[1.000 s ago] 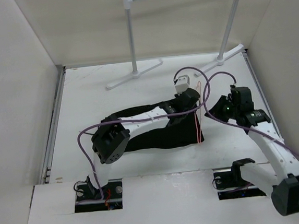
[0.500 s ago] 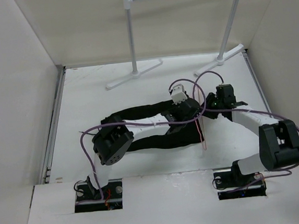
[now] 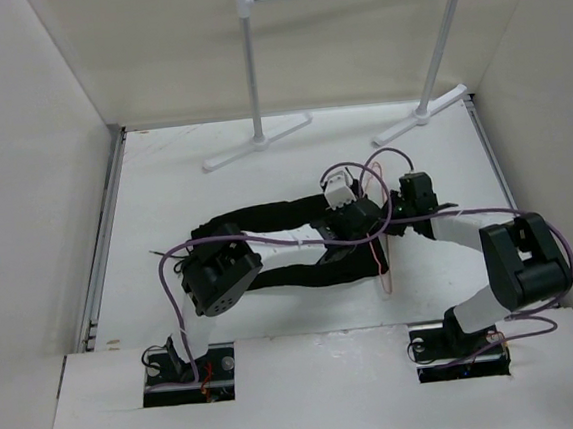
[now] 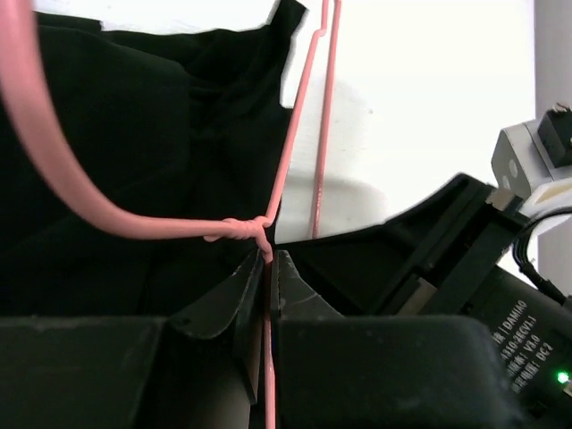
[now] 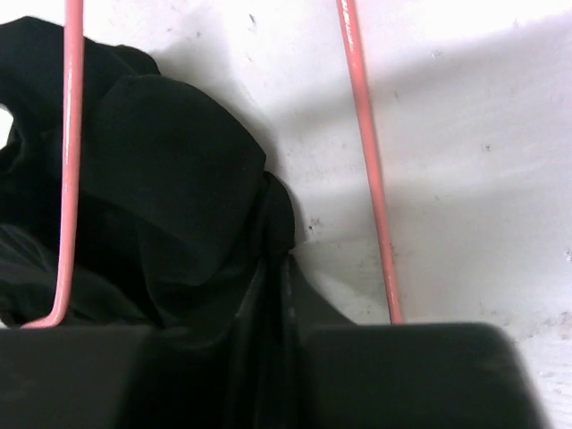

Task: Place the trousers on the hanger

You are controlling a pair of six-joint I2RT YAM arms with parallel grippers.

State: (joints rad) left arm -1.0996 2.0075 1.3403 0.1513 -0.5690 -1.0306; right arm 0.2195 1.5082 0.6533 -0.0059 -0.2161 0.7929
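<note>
The black trousers (image 3: pixel 302 273) lie crumpled mid-table with two legs running left. The pink wire hanger (image 3: pixel 382 266) stands at their right end. My left gripper (image 3: pixel 361 223) is shut on the hanger at its twisted neck (image 4: pixel 255 231); the hook curves away to the left over the trousers (image 4: pixel 116 134). My right gripper (image 3: pixel 397 210) sits just right of the left one and is shut on a fold of the trousers (image 5: pixel 179 179). Two hanger wires (image 5: pixel 366 161) run on either side of that fold. The right gripper's body also shows in the left wrist view (image 4: pixel 447 259).
A white rack (image 3: pixel 252 67) with a tube rail and two floor feet stands at the back of the table. White walls close in on the left, right and back. Purple cables loop above both wrists.
The right arm has folded and swung left, up to the trousers beside the left gripper. The trousers' right end has bunched up and the hanger has tilted and shifted slightly left.
</note>
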